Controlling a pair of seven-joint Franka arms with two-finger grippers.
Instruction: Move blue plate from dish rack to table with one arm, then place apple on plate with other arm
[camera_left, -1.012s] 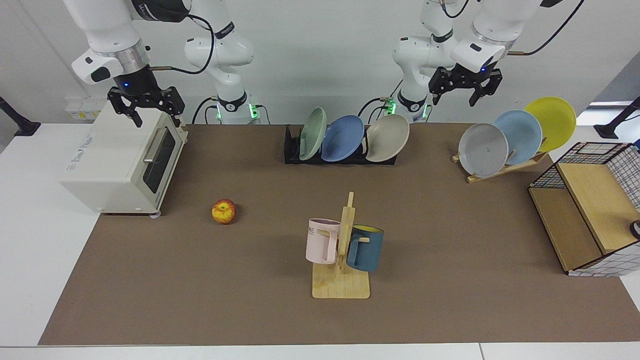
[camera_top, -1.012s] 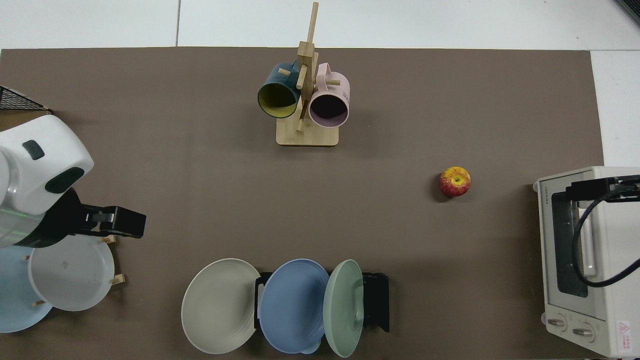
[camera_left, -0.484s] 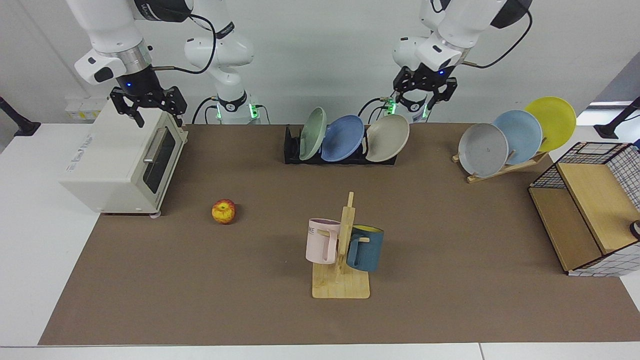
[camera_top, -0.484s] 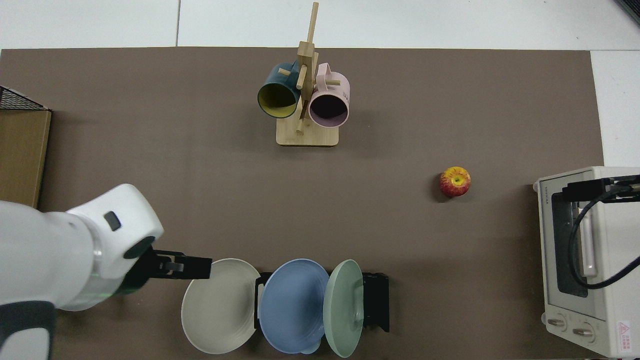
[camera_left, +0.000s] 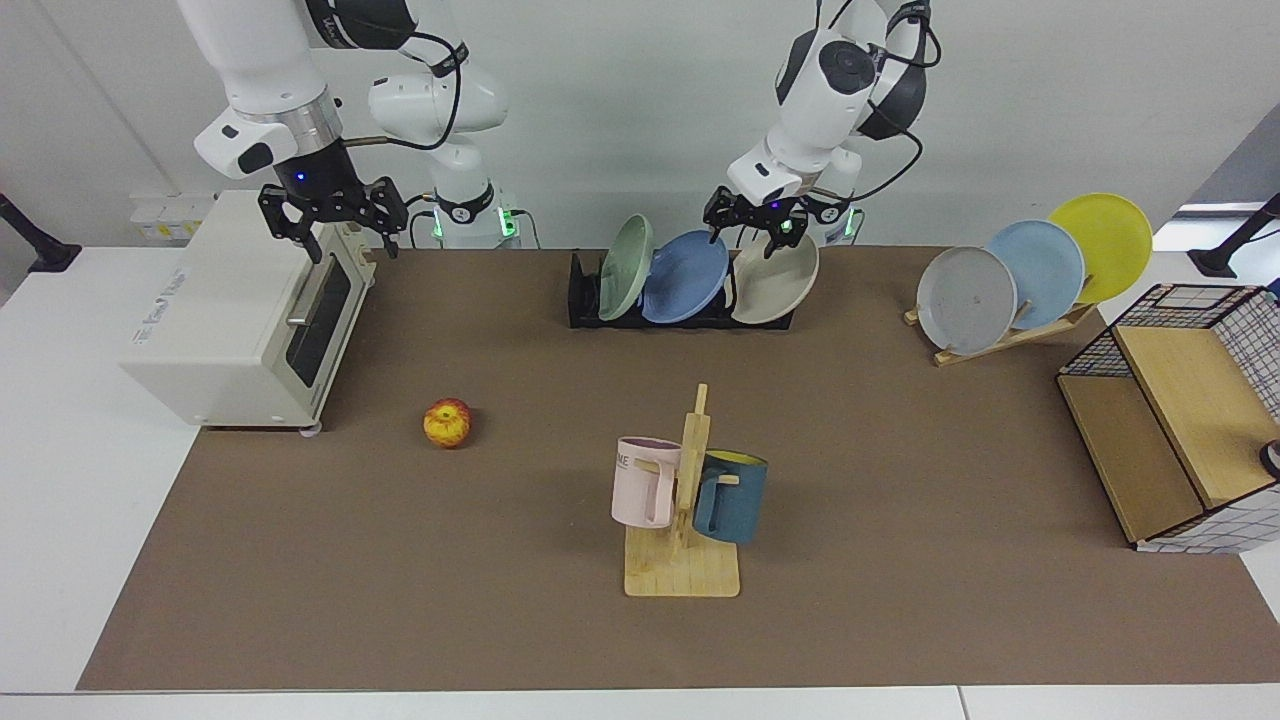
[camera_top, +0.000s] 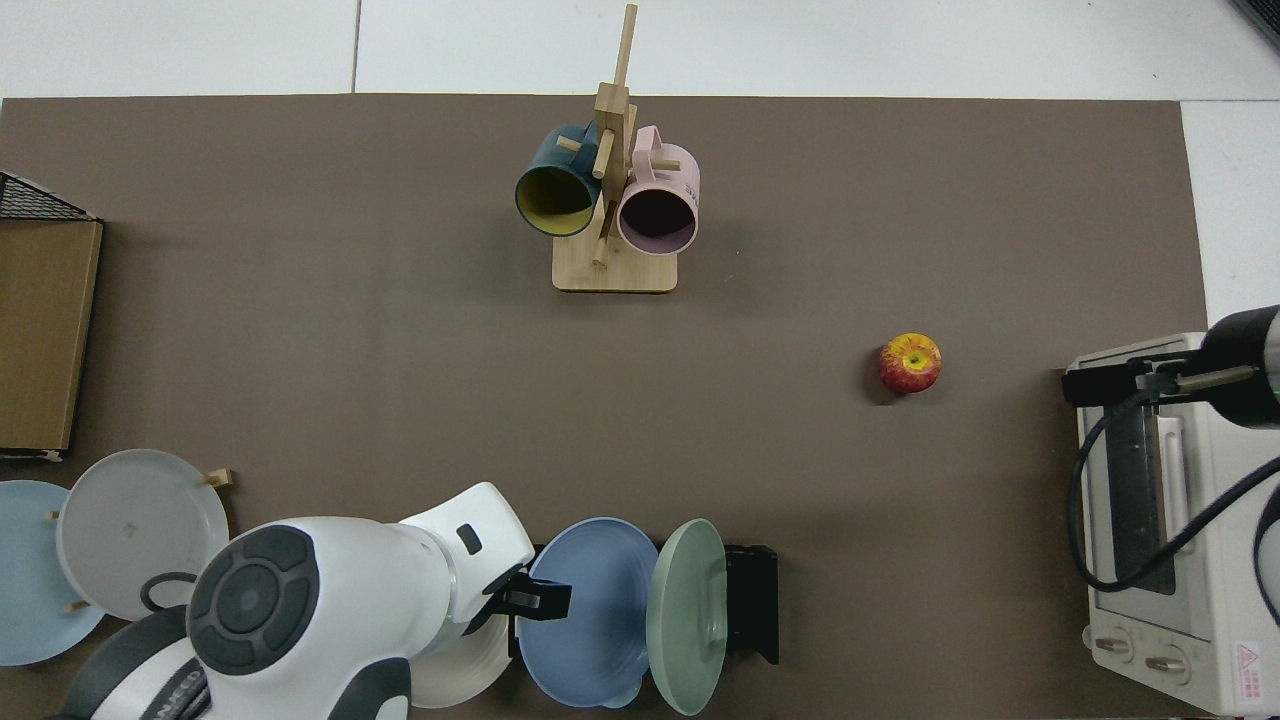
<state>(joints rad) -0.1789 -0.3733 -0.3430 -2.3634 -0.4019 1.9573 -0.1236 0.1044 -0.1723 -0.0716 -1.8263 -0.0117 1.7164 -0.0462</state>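
Observation:
The blue plate (camera_left: 685, 277) (camera_top: 585, 610) stands on edge in the black dish rack (camera_left: 585, 305) (camera_top: 752, 605), between a green plate and a beige one. My left gripper (camera_left: 752, 222) (camera_top: 552, 598) hangs open just above the blue plate's upper rim, beside the beige plate and touching neither. The apple (camera_left: 447, 422) (camera_top: 910, 362) lies alone on the brown mat of the table (camera_left: 900, 480). My right gripper (camera_left: 335, 215) (camera_top: 1100, 383) hovers open and empty over the front top edge of the toaster oven, well to the side of the apple.
A green plate (camera_left: 626, 266) and a beige plate (camera_left: 776, 277) flank the blue one. The toaster oven (camera_left: 240, 310) stands near the apple. A mug tree (camera_left: 685, 500) holds two mugs mid-table. A wooden stand (camera_left: 1010, 335) carries grey, sky-blue and yellow plates beside a wire-and-wood crate (camera_left: 1170, 420).
My left arm has swung from above the wooden plate stand across to the dish rack and come down. My right gripper has shifted slightly toward the oven's front edge.

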